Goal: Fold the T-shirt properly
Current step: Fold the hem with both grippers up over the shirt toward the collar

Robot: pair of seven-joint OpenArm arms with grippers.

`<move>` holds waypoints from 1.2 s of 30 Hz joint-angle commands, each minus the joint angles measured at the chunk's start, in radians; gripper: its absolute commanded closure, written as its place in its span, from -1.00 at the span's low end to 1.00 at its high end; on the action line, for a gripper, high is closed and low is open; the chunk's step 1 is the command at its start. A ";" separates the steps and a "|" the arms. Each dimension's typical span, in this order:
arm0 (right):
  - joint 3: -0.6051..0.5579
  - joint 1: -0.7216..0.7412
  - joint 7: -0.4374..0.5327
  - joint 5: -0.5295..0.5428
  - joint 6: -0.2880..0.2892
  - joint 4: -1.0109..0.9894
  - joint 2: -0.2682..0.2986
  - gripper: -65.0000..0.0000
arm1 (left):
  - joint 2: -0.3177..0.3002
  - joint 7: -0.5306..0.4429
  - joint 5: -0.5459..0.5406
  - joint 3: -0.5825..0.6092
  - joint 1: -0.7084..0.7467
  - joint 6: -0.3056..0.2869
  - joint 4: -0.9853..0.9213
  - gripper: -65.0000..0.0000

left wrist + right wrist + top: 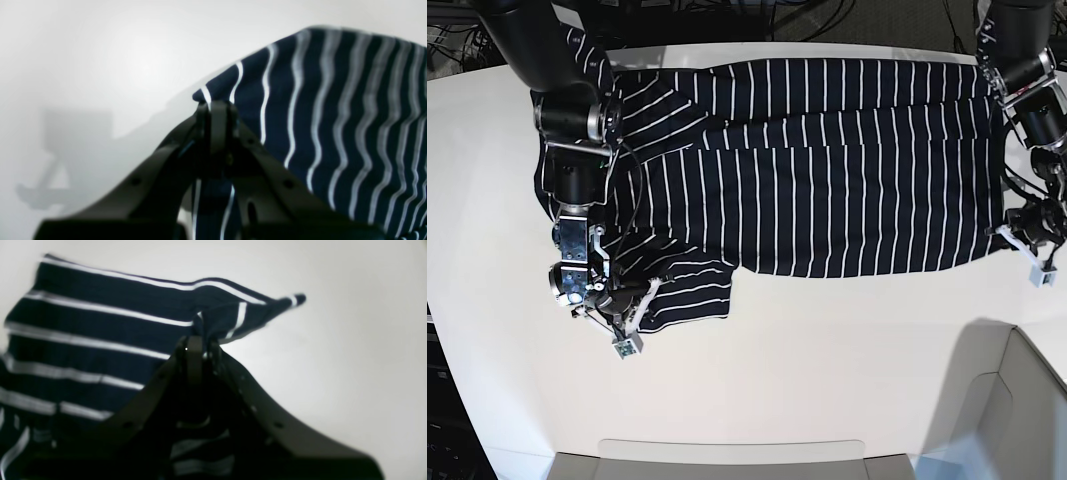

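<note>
T-shirt (827,165) spread flat on white table (827,350), far side. Left gripper (217,108) clamped on near hem corner; right gripper (200,341) clamped on near sleeve edge. Step: grasp secured. Next, likely: lift both together, carry near edge toward far edge.

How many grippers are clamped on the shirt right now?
2. The right gripper is shut on the T-shirt at its sleeve end; the left gripper is shut on a corner at the opposite, hem end.
</note>
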 commanded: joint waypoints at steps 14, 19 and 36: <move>0.001 -0.161 -0.208 0.011 0.110 0.488 -0.030 1.00 | -0.015 0.027 -0.009 -0.086 0.142 -0.001 0.189 1.00; 0.003 -0.241 -0.310 0.011 0.175 0.664 -0.027 1.00 | -0.015 0.054 -0.010 -0.133 0.213 -0.001 0.253 1.00; 0.008 -0.527 -0.478 0.011 0.211 1.108 -0.021 1.00 | -0.014 0.062 -0.009 -0.138 0.425 -0.001 0.470 1.00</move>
